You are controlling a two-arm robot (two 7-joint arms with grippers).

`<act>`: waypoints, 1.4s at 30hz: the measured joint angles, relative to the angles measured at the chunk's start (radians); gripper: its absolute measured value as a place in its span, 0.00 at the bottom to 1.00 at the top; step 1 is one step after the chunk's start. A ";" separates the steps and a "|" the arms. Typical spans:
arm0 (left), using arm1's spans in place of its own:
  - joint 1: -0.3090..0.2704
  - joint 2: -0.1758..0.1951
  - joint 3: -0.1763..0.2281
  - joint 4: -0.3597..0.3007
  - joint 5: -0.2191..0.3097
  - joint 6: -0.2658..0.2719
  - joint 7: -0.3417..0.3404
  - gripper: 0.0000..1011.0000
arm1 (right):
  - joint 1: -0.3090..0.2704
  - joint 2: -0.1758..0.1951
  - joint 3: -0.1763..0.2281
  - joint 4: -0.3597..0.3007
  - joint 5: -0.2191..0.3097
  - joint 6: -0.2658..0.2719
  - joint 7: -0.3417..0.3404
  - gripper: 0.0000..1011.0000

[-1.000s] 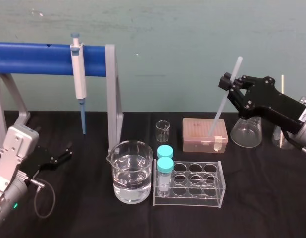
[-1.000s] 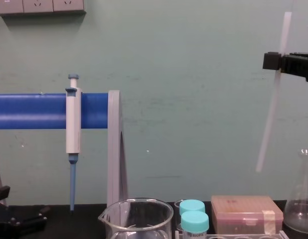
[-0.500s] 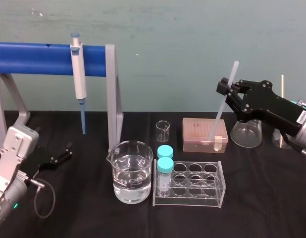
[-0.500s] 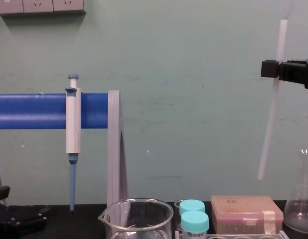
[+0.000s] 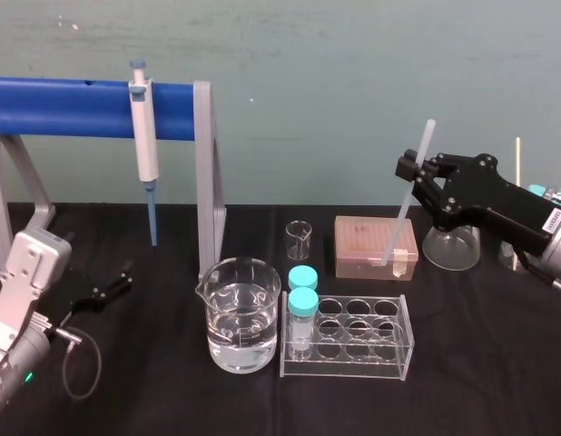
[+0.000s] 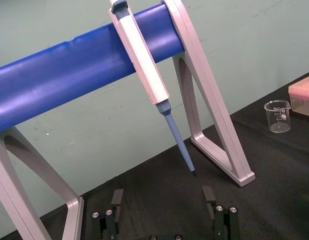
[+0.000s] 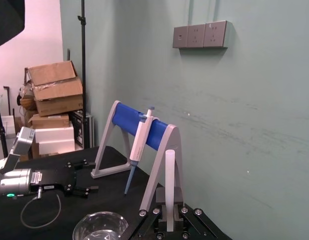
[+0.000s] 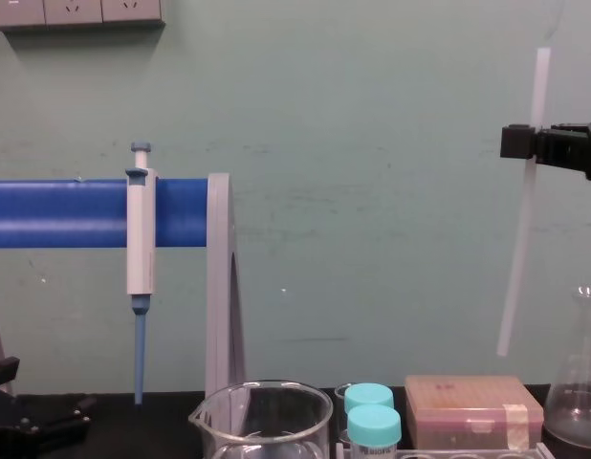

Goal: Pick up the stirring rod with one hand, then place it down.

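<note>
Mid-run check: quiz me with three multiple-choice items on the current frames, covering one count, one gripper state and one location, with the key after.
1. How many teal-capped vials stand in the rack?
A. one
B. two
C. four

2. The left gripper is:
A. open
B. shut on a vial
C. shut on the rack

3. The stirring rod is:
A. lying in the rack
B. in the air, in the right gripper
C. in the left gripper

Key:
1 B: two teal caps show at the rack's left end.
2 A: the left wrist view shows its fingers apart with nothing between them.
3 B: the chest view shows the rod clamped near its top, with its lower end hanging clear.
</note>
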 joint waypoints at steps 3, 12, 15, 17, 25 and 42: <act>0.000 0.000 0.000 0.000 0.000 0.000 0.000 0.99 | -0.003 0.002 -0.001 -0.002 0.001 0.000 -0.002 0.07; 0.000 0.000 0.000 0.000 0.000 0.000 0.000 0.99 | -0.007 0.004 -0.005 -0.004 0.001 0.002 -0.007 0.07; 0.000 0.000 0.000 0.000 0.000 0.000 0.000 0.99 | -0.007 0.005 -0.005 -0.004 0.001 0.002 -0.007 0.07; 0.000 0.000 0.000 0.000 0.000 0.000 0.000 0.99 | -0.008 0.006 -0.005 -0.004 0.001 0.002 -0.007 0.07; 0.000 0.000 0.000 0.000 0.000 0.000 0.000 0.99 | -0.011 0.009 -0.006 -0.005 0.004 0.002 -0.006 0.07; 0.000 0.000 0.000 0.000 0.000 0.000 0.000 0.99 | -0.014 0.016 -0.011 -0.004 0.004 0.005 0.003 0.07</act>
